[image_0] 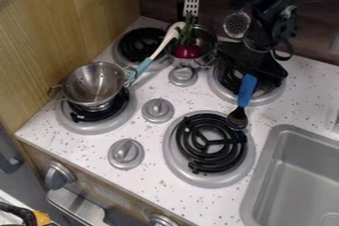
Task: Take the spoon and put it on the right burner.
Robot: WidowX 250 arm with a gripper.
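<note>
At the upper right, the black gripper (254,66) hangs over the back right burner (266,95). Just below it is a spoon-like utensil (247,90) with a blue handle, whose top end meets the gripper's dark lower edge; whether it is gripped I cannot tell. Its small dark rounded head points down at the back right edge of the front right burner (173,156), a black coil in a silver ring. Another utensil (158,47), with a teal handle and a pale spoon-like head, leans across the small pot at the back.
A metal colander (93,84) stands on the front left burner. The small pot (192,62), holding a red and green toy vegetable (188,51), is beside the back left burner (118,50). Knobs (158,110) sit between the burners. The sink (278,134) lies at right.
</note>
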